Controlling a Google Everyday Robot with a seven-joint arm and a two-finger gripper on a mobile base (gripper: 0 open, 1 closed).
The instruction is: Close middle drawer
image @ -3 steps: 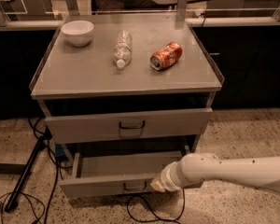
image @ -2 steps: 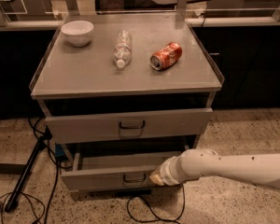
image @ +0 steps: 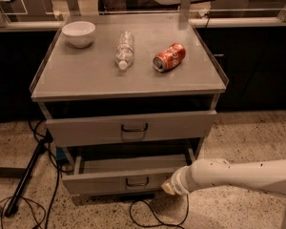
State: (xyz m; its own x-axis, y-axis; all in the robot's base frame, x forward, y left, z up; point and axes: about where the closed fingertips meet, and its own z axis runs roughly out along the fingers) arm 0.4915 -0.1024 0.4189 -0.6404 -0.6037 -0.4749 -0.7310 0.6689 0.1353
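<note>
The grey cabinet has its middle drawer pulled out, and the inside of the drawer shows from above. The drawer's front is low and plain with a small dark loop handle. My gripper, at the end of a white arm reaching in from the right, is at the right end of that drawer front, at or very near it. The taller top drawer above stands slightly out. The lowest drawer is hidden beneath the middle one.
On the cabinet top lie a white bowl, a plastic bottle on its side and a red can on its side. A black stand leg and cables lie on the speckled floor.
The middle drawer has slid partway back into the cabinet. My gripper has drawn back a little to the right, staying at the right end of its front.
</note>
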